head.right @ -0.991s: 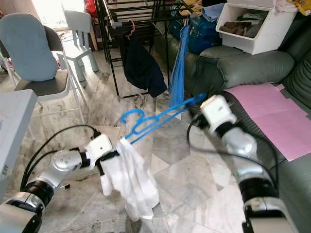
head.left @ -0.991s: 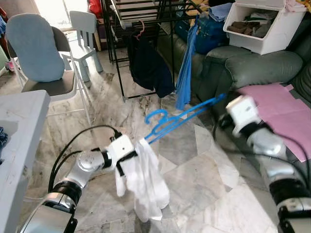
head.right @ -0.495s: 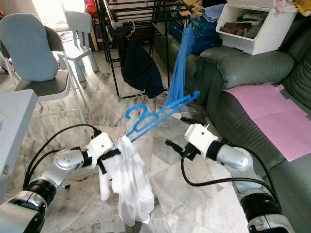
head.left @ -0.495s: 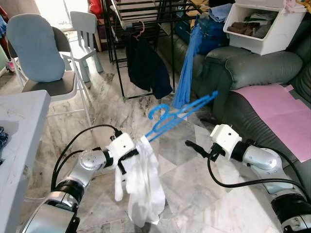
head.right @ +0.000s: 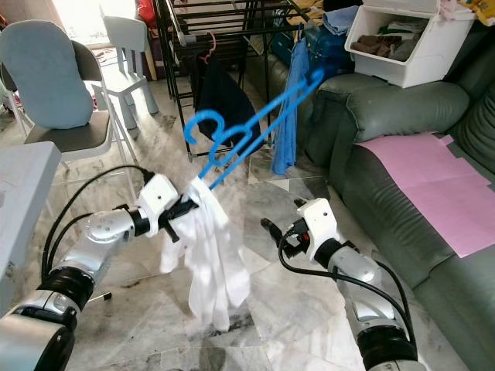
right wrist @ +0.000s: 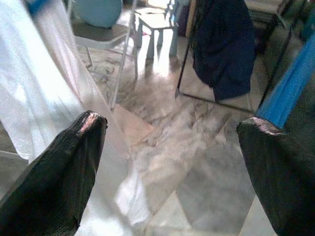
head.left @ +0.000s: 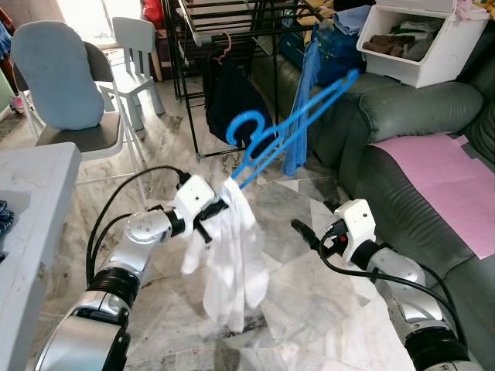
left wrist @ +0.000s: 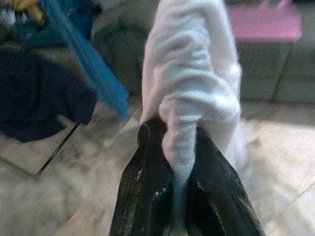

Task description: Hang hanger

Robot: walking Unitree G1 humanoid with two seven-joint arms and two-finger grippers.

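Note:
A blue plastic hanger (head.left: 331,94) slants up toward the black drying rack (head.left: 224,23), its hook at mid-height in front of the rack. A white garment (head.left: 236,255) droops from its lower end. My left gripper (head.left: 213,212) is shut on the bunched top of that garment, right at the hanger's low end. In the left wrist view the black fingers (left wrist: 142,187) pinch the white cloth (left wrist: 192,98). My right gripper (head.left: 315,222) hovers low above the floor, right of the garment, open and holding nothing. Its two fingers (right wrist: 54,172) stand wide apart in the right wrist view.
A dark garment on a pink hanger (head.left: 232,93) and a blue cloth (head.left: 298,116) hang on the rack. A dark sofa (head.left: 402,108) with a pink sheet (head.left: 445,178) and a white bin (head.left: 421,42) stands right. A chair (head.left: 62,85) and grey table (head.left: 31,201) stand left.
My left gripper has lifted the hanger and garment higher and tilted the hanger steeper toward the rack. My right gripper left the hanger's far end, dropped low and opened.

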